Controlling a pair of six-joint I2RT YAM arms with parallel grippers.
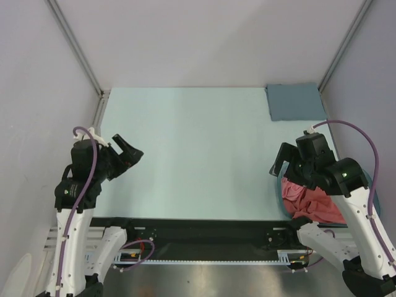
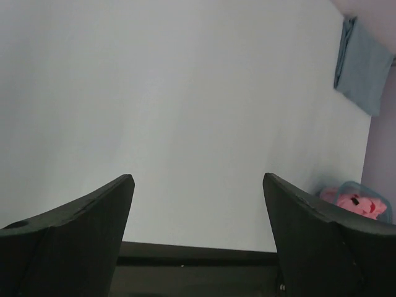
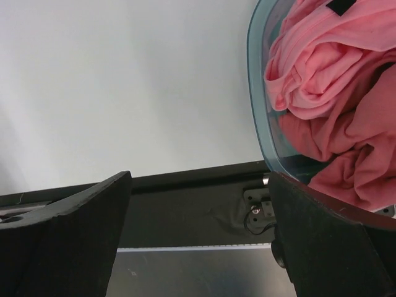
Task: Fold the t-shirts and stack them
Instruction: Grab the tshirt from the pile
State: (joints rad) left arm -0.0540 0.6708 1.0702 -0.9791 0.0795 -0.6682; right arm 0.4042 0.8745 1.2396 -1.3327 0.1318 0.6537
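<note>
Two black claws, left gripper (image 2: 197,179) and right gripper (image 3: 199,176), are hanging spread wide, gripping nothing. One translucent teal tub (image 3: 255,93), near right, is holding crumpled soft pink t-shirts (image 3: 322,80), count unclear. One flat grey-blue cloth (image 1: 297,102) is lying far right on the smooth pale table (image 1: 198,148).

Scanning all three views, and there's no lettering, number, brand or sign to read anywhere. The one candidate is a small black tag (image 3: 340,5) on the crumpled salmon-pink soft-fabric t-shirts (image 3: 322,74) in the teal translucent plastic tub (image 3: 255,93). It's cut off by the top edge of the right wrist view and shows no legible marking.
</note>
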